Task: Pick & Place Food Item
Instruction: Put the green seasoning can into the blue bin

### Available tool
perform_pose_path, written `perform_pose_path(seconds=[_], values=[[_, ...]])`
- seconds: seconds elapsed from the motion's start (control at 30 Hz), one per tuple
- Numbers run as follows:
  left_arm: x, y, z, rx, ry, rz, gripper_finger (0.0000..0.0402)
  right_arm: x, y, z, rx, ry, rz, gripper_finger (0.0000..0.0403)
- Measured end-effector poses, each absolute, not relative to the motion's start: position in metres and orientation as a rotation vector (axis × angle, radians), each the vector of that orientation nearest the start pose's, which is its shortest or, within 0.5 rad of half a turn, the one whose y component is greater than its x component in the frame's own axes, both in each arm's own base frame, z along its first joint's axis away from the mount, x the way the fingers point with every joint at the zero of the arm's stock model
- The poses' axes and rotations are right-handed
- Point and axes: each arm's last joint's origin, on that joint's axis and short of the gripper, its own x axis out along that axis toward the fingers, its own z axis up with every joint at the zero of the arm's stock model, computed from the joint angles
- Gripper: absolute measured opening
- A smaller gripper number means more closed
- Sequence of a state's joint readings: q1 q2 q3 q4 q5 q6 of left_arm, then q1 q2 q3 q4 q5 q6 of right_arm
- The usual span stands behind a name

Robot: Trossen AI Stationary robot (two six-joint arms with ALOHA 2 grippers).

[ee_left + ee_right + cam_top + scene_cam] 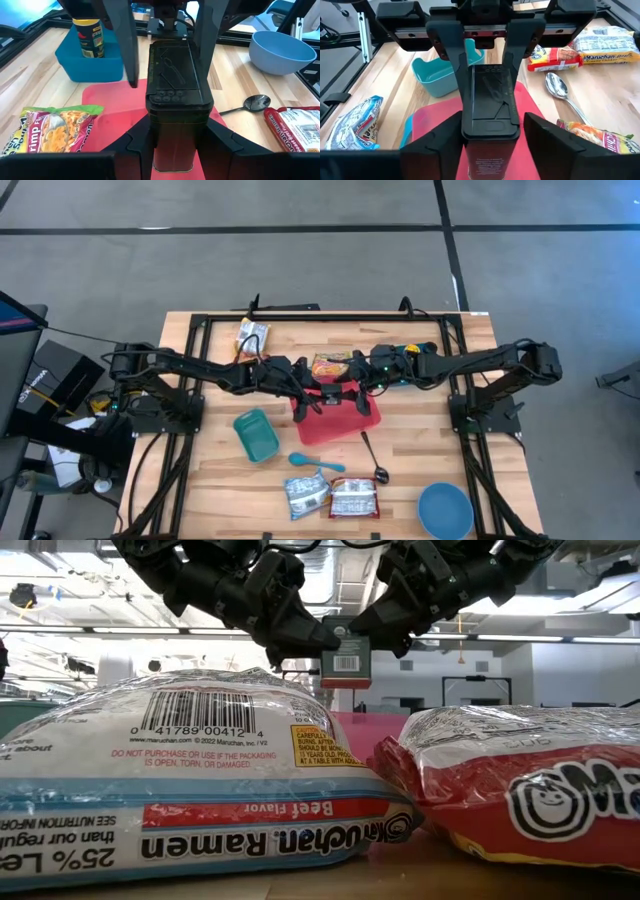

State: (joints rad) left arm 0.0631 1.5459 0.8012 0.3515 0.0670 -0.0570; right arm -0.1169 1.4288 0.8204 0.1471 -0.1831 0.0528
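Left wrist view showed the left gripper (172,145) with its fingers (135,142) clamped on the sides of a dark tin (175,95), a small black-lidded can with a red body, held above the red plate (112,97). From the other side, the right wrist view showed the right gripper (487,142) at the same tin (487,100), its fingers (442,137) standing apart on either flank with a gap visible at each side, not yet gripping. In the low view the tin (345,665) hung in the air between the two grippers, barcode facing the camera, clear of the counter.

Seen from above, both grippers met over the plate (352,426) at mid-counter, left gripper (312,392) and right gripper (358,392) facing each other. Just beyond the plate lay an orange noodle packet (331,365); on the plate's left-arm side sat a teal tub (256,434). Nearer the front edge than the plate were a teal spoon (312,462), a metal spoon (372,460), two ramen packets (330,497) and a blue bowl (445,510). A yellow packet (251,337) lay at the far edge, well apart from the plate.

This looked like a handover in mid-air: the left arm carried the tin and the right was closing on it. Next, I judge, the right fingers must close squarely on the tin's free sides before the left lets go, or the tin could drop onto the plate.
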Motion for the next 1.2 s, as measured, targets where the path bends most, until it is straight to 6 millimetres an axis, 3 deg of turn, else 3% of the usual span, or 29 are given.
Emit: perform_pose_path(seconds=[0.3, 0.53, 0.7, 1.2], values=[[0.3229, 0.0192, 0.2083, -0.082, 0.394, 0.016, 0.0112, 0.3024, -0.0302, 0.2307, 0.122, 0.463, 0.055, 0.0125], [0.3229, 0.0192, 0.2083, -0.082, 0.393, 0.016, 0.0112, 0.3024, -0.0302, 0.2307, 0.128, 0.463, 0.054, 0.0142], [0.3228, 0.0192, 0.2082, -0.083, 0.394, 0.016, 0.0112, 0.3024, -0.0302, 0.2307, 0.129, 0.464, 0.053, 0.0122], [0.3229, 0.0193, 0.2083, -0.081, 0.393, 0.016, 0.0112, 0.3024, -0.0302, 0.2307, 0.122, 0.463, 0.054, 0.0122]])
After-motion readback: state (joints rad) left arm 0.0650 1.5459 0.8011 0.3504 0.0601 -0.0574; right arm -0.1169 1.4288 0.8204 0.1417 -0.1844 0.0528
